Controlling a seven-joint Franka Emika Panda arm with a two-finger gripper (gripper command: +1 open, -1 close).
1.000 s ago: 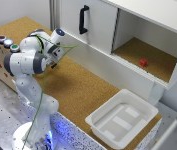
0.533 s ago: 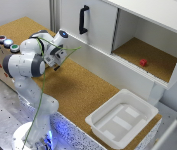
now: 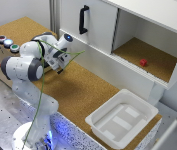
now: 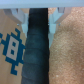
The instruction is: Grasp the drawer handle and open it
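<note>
Exterior view: my arm has shifted sideways over the last second. My pincer (image 3: 60,67) hangs closed on something, above the cork mat. The slim black bar handle (image 3: 82,19) stands well apart on the white cabinet door. A white plastic tray (image 3: 122,120) and small red cube (image 3: 143,62) sit aside; nothing blocks me.

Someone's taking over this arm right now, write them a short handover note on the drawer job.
Claw: closed on something, over the cork surface, far from the cabinet.
Drawer handle: black bar on the wooden drawer front; held in the claw.
Drawer looks partly open; the open compartment to the exterior view's right holds a small red object. White tray sits nearer the front.
Done: handle grasped, drawer partly open.
Left: finish pulling the drawer open.
</note>
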